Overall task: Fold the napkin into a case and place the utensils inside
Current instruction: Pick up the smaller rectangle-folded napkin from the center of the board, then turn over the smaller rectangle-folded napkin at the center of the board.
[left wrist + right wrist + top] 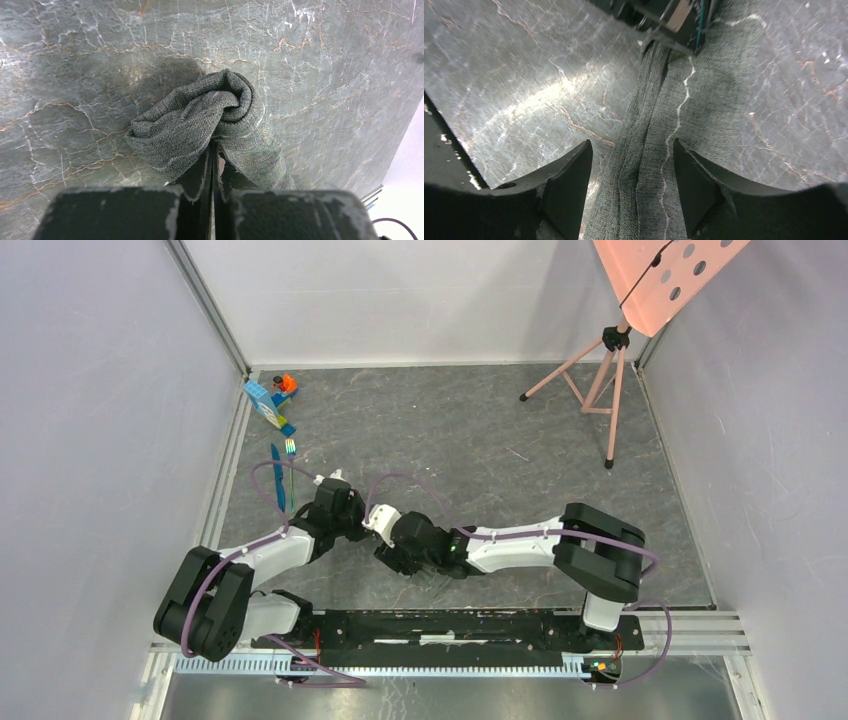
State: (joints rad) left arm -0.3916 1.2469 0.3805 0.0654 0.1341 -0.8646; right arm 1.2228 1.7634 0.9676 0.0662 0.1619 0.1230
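The dark grey napkin (192, 120) is bunched into a rumpled fold on the marbled table. My left gripper (214, 152) is shut on its near edge. In the right wrist view the napkin (659, 150) runs as a narrow layered strip with a pale stitched line, passing between the spread fingers of my right gripper (631, 152), which is open and does not pinch it. From above, the left gripper (350, 520) and right gripper (395, 552) meet at table centre and hide the cloth. The blue knife (278, 480) and rainbow-headed fork (291, 448) lie far left, apart from both grippers.
Blue and orange toy blocks (272, 400) sit at the far left corner. A pink tripod (600, 380) carrying a perforated pink board (665, 270) stands at the back right. White walls enclose the table on three sides.
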